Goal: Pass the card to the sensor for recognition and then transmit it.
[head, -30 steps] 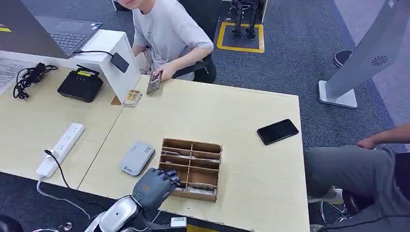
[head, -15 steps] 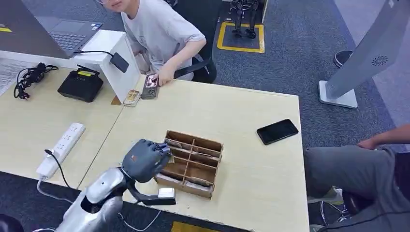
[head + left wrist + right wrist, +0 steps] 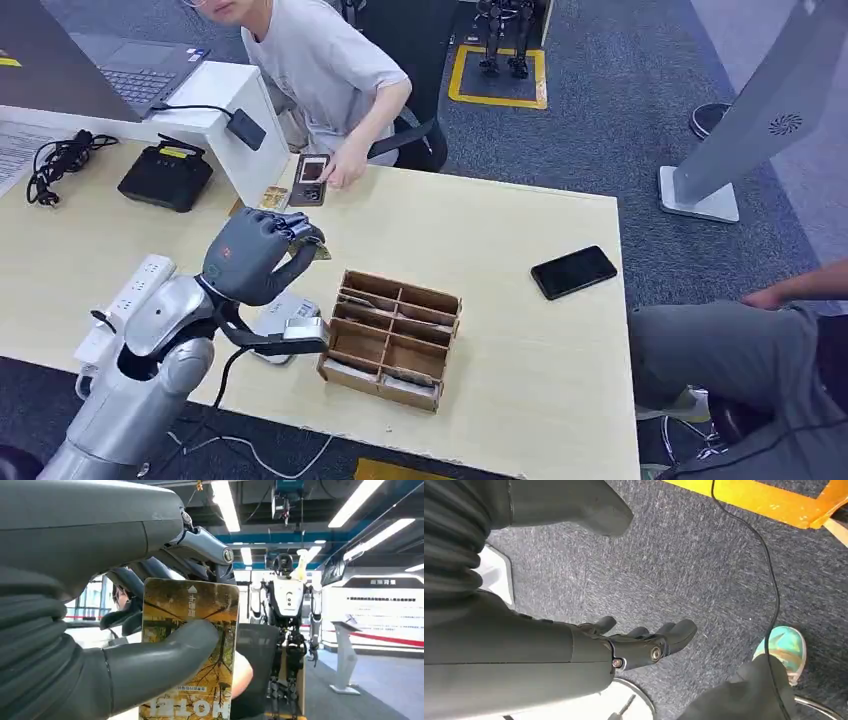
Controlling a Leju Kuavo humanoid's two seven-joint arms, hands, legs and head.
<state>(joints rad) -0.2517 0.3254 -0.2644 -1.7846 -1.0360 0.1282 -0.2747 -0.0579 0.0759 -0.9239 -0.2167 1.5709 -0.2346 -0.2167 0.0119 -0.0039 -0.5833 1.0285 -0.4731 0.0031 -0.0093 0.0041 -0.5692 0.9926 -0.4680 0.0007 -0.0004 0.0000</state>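
We see the divided box point(image 3: 390, 340) near the table's point(image 3: 500, 330) front edge; the phone point(image 3: 574, 271) lies right of it, farther back.

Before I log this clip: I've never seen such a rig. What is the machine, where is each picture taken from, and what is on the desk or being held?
This is a humanoid robot with two silver arms ending in many-fingered hands. The head view looks down from high on its body at a pale desk. The two other pictures come from cameras at its wrists.

The left hand is raised above the desk and grips a card with a yellow tree picture, thumb across its face. The right hand hangs over grey carpet, holding nothing, fingers apart.

On the desk: a wooden divided box, a black phone, a white power strip and a black device. A seated person touches a small device.
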